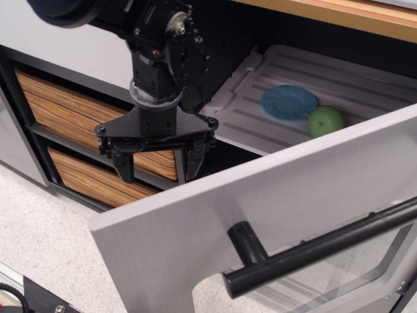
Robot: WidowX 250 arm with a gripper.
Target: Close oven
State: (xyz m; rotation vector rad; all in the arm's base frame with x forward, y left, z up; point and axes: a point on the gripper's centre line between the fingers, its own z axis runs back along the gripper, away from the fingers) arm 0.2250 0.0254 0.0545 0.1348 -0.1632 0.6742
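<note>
The grey oven door [215, 215] stands partly open, tilted toward the camera, with its thick black bar handle [313, 251] and clear window [339, 287] at lower right. Inside, a grey ribbed rack [313, 75] holds a blue plate [288, 102] and a green ball [326, 120]. My black gripper [158, 164] hangs just behind the door's upper left edge, fingers pointing down and spread apart, holding nothing.
Two striped wood-grain drawers [71, 111] sit in a black frame at left, behind the gripper. A wooden countertop edge [352, 13] runs along the top right. Speckled floor [52, 241] lies at lower left.
</note>
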